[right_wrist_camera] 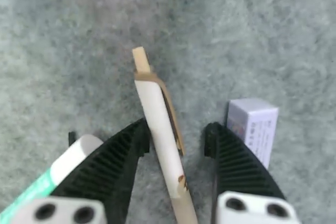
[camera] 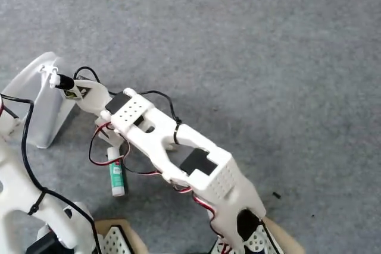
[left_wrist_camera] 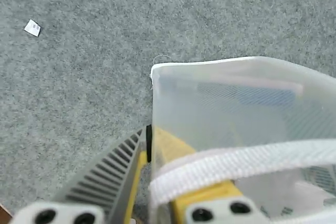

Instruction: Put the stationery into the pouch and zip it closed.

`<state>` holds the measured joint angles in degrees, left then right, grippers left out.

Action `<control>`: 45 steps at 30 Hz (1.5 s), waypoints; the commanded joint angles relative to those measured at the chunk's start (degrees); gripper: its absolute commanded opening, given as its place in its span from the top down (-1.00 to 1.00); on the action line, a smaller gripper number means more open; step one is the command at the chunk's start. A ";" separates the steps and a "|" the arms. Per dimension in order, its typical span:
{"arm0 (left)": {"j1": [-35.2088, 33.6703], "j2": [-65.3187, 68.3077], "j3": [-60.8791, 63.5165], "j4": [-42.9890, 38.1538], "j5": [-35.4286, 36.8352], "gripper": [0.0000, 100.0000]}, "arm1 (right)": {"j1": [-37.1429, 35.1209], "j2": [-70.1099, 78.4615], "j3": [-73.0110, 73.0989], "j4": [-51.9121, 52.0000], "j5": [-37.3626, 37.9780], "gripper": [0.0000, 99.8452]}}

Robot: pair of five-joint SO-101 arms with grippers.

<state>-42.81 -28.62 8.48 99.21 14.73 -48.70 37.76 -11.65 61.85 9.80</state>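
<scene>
Okay, early days: left gripper (left_wrist_camera: 148,142) clamped on the pouch (left_wrist_camera: 236,108) rim, propping it open on the table (camera: 268,57). Right gripper (right_wrist_camera: 177,130), fingers (right_wrist_camera: 121,153) apart, straddles the pen (right_wrist_camera: 157,119) w/o gripping; eraser (right_wrist_camera: 254,124) & glue stick (camera: 116,176) lie just beside. 3 items left, zip undone.

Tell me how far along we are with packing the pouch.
Done: the left gripper clamps the pouch by its edge, mouth open; pink and blue shapes behind its wall are probably items already inside. In hand: the right gripper is open astride the pen. Left: the pen, eraser and glue stick lie outside, and the zip is not closed.
</scene>
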 commanded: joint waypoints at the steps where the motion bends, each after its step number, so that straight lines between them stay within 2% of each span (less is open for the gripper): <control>1: -1.89 3.78 1.19 -1.41 -0.26 0.94 | 0.62 0.75 -3.65 -1.23 0.26 0.61; 4: -1.80 3.78 1.19 -1.41 -0.26 0.94 | 0.62 1.01 -3.74 -1.23 0.26 0.63; 11: -1.80 3.78 1.19 -1.41 -0.26 0.94 | 0.79 1.01 -3.74 -1.23 0.18 0.98; 19: -1.80 3.78 1.19 -1.41 -0.26 0.94 | 0.97 0.57 -4.53 2.37 0.18 0.98; 27: -1.45 3.78 1.19 -1.41 -0.26 0.94 | 1.76 0.57 -13.93 13.27 -0.26 0.98; 35: -1.45 3.78 1.19 -0.97 -0.26 0.94 | 9.58 0.57 -26.77 14.95 -8.35 0.98; 38: -1.19 3.78 1.19 -0.88 -2.29 0.94 | 12.04 0.66 -30.99 17.14 -10.11 0.98; 45: 3.30 3.25 0.75 1.49 -6.07 0.94 | 17.05 0.66 -40.48 18.73 -14.86 0.98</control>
<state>-40.88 -28.53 8.40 99.56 10.86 -34.11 38.81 -46.64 80.31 -2.95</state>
